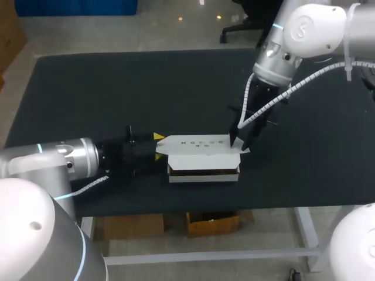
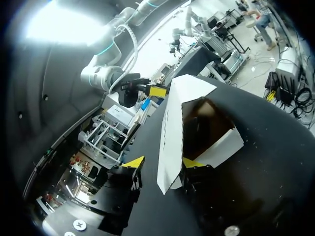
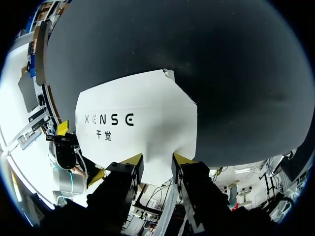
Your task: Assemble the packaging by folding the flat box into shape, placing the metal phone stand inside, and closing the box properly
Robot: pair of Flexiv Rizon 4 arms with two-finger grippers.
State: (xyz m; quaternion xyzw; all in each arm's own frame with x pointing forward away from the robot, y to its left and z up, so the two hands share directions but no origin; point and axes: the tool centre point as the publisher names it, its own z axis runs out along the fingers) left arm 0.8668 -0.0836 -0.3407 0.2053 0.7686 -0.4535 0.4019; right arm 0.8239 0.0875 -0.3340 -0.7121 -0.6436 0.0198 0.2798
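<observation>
Two claws meet at one white box (image 1: 202, 158), which lies near the front edge of the dark worktop (image 1: 117, 88) with a long side facing front. The left claw (image 2: 163, 162) comes in level from the left and stands open at the box's left end. The end flap (image 2: 170, 128) rises between its fingers: one finger (image 2: 134, 162) is clear of the card on the outside, and the other reaches in at the mouth of the box. The right claw (image 3: 157, 160) hangs over the box's right end, at the edge of the printed lid (image 3: 142, 113). Whether it pinches that edge or only rests against it I cannot tell.

The box looks only partly closed. The left wrist view shows a brown hollow open on one side, and the head view shows a dark slit under the lid along the front. The phone stand appears in no view, so I cannot say whether it is inside.

The box is probably thin card, so very light and likely to slide on the worktop under a one-sided push. Its panels should bend easily along the creases but dent if squeezed mid-panel. The safer hold is probably at a folded edge or corner, with one claw steadying one end while the other works a flap.
</observation>
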